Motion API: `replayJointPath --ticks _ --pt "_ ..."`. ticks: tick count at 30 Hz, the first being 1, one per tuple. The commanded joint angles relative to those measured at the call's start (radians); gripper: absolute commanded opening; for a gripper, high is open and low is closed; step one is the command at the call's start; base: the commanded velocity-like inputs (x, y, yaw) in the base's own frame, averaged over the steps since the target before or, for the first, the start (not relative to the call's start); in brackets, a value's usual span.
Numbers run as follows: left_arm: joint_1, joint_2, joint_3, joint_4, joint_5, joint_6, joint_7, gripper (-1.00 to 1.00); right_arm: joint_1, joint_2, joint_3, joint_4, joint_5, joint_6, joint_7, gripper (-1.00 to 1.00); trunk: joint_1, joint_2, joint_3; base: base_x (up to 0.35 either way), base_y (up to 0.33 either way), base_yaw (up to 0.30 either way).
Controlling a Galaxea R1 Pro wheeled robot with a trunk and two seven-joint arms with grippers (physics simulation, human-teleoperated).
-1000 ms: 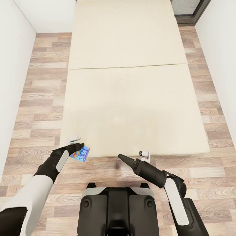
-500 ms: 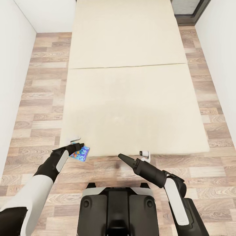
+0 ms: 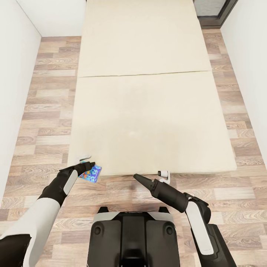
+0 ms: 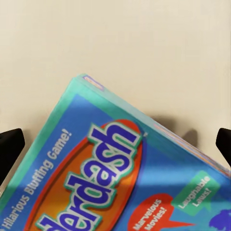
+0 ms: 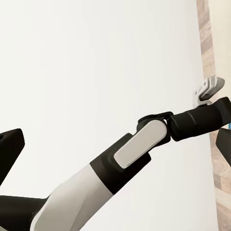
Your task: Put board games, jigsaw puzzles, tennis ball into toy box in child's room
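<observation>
On the far left we see a white wall (image 3: 15,74) and beside it the wood-plank floor (image 3: 44,111) running up alongside the bed (image 3: 148,111). Lower down, our left arm (image 3: 48,200) reaches toward the bed's near left corner, and its left end effector (image 3: 86,165) is clamped on the small blue-teal board game (image 3: 91,173), which sits tilted at that corner, partly over the floor. In the left wrist view the board game (image 4: 120,178) shows its blue face with an orange oval and large lettering, with the beige mattress (image 4: 120,48) behind it and a dark fingertip (image 4: 9,147) at either edge. The bed's plain beige top is split by a thin seam across its width. Near the middle, just below the bed's near edge, our robot's dark base (image 3: 133,237) sits on the floor. Further right, the right arm (image 3: 174,196) points back toward the left, and the right end effector (image 3: 164,175) hangs just off the bed's near edge; it looks parted, with nothing between the fingers, though the view is small. The right wrist view looks across at the left arm (image 5: 144,144) against the wall. At the far top right stands a dark-framed window (image 3: 215,11).
</observation>
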Motion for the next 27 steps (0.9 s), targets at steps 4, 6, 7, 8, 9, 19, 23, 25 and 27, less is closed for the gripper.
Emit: replayJointPath --ticks 4,6,7,8,9,19,23,25,27 --pt "0.0 0.0 0.001 -0.002 0.01 0.006 0.003 1.0 0.0 0.0 -0.001 0.0 -0.003 0.005 0.0 1.0 0.001 -0.001 -0.001 0.0 0.0 0.0" --pt "0.0 0.0 0.001 -0.002 0.01 0.006 0.003 1.0 0.0 0.0 -0.001 0.0 -0.003 0.005 0.0 1.0 0.001 -0.001 -0.001 0.0 0.0 0.0" --pt "0.0 0.0 0.001 -0.002 0.01 0.006 0.003 1.0 0.0 0.0 -0.001 0.0 -0.003 0.005 0.0 1.0 0.001 -0.001 -0.001 0.0 0.0 0.0" --pt "0.0 0.0 0.001 -0.001 0.01 0.006 0.003 1.0 0.0 0.0 -0.001 0.0 -0.003 0.005 0.0 1.0 0.001 -0.001 -0.001 0.0 0.0 0.0" --pt "0.0 0.0 0.001 -0.001 0.01 0.006 0.003 1.0 0.0 0.0 -0.001 0.0 -0.003 0.005 0.0 1.0 0.001 -0.001 -0.001 0.0 0.0 0.0" --pt "0.0 0.0 0.0 -0.002 0.01 0.006 0.003 1.0 0.0 0.002 -0.001 0.0 -0.002 0.005 0.0 1.0 0.001 -0.001 -0.001 -0.05 0.0 0.0" --pt "0.0 0.001 0.0 -0.001 0.01 0.006 0.003 1.0 0.0 0.002 -0.001 0.0 -0.003 0.005 0.0 1.0 0.001 -0.001 -0.001 -0.018 0.0 0.0" --pt "0.0 0.0 0.001 -0.001 0.01 0.006 0.003 1.0 0.0 0.002 -0.001 0.0 -0.002 0.005 0.0 1.0 0.001 -0.001 -0.001 -0.007 0.0 0.0" --pt "0.0 0.0 0.001 -0.002 0.01 0.006 0.003 1.0 0.0 0.002 -0.001 0.0 -0.002 0.005 0.0 1.0 0.001 -0.001 -0.001 -0.003 0.0 0.0"
